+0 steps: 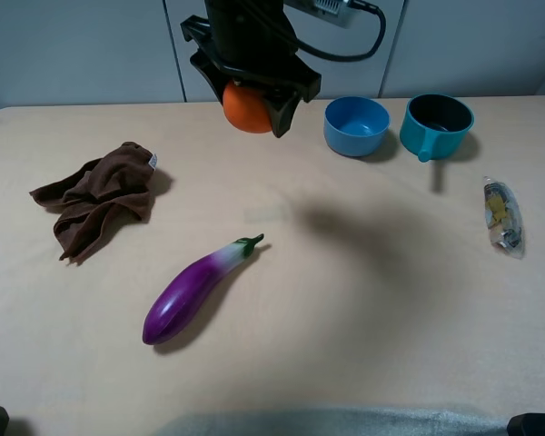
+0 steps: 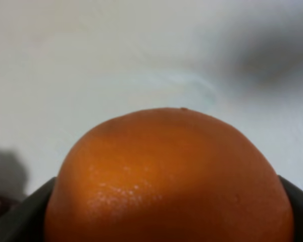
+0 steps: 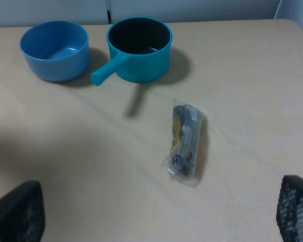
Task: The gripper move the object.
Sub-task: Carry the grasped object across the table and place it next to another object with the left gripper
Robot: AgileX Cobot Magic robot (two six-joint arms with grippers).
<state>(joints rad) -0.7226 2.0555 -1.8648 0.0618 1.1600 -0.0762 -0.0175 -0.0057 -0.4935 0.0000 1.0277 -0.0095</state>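
The orange fruit [image 1: 242,113] is held in my left gripper [image 1: 252,98], a black claw on the black arm at the back middle of the table, lifted above the surface. In the left wrist view the orange [image 2: 166,176] fills the lower frame between the two dark fingers [image 2: 12,219], with the pale table far below. My right gripper [image 3: 156,222] is open and empty; only its two black fingertips [image 3: 17,214] show, wide apart above the table's right part. I cannot make it out in the exterior view.
A purple eggplant [image 1: 195,291] lies at front left of middle. A brown cloth [image 1: 95,195] lies at left. A blue bowl [image 1: 356,125] and a teal handled pot [image 1: 436,125] stand at back right. A clear snack packet [image 1: 503,214] lies at right.
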